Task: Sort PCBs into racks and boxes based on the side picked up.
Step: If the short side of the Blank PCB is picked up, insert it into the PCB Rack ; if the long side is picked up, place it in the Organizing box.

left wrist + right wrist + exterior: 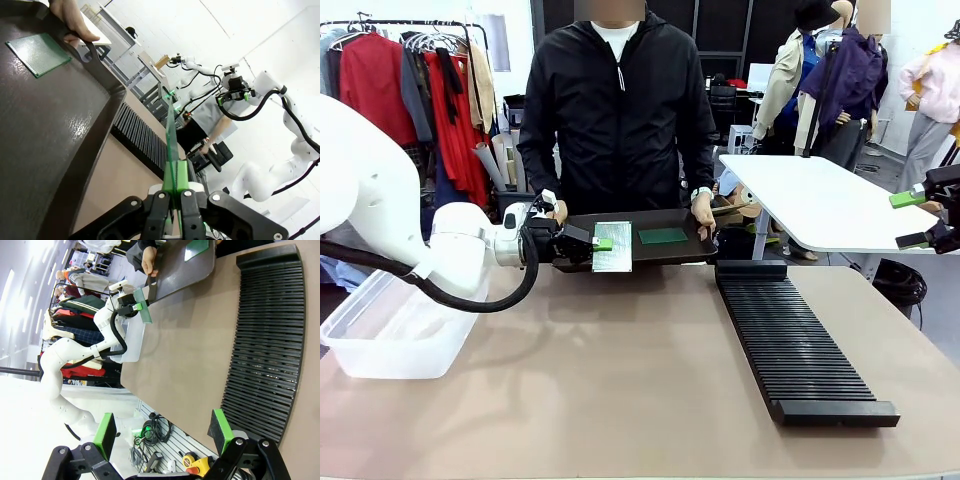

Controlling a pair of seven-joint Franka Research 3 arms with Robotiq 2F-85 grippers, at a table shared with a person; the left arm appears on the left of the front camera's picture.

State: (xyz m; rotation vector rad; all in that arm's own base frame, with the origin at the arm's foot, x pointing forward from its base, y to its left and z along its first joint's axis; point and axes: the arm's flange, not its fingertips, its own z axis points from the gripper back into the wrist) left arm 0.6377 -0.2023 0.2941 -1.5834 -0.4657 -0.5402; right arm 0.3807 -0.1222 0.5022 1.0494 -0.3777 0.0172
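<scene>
PCB [615,258] pale-side up, lengthwise near-far

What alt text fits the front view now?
The left gripper grips a pale speckled PCB at the near edge of a black tray a person holds; a darker PCB lies on it. Clear tub left, slotted rack right, right gripper open.

Colour-wise, the worktop [620,390] was plain tan, the rack [800,350] matte black with fine slot stripes, the tray [660,255] glossy near-black, the tub [380,350] milky see-through, the speckled PCB [612,250] pale silvery green, the darker PCB [663,236] flat deep green, and the left claw [601,243] and right claw [912,220] black with bright green pads.
</scene>
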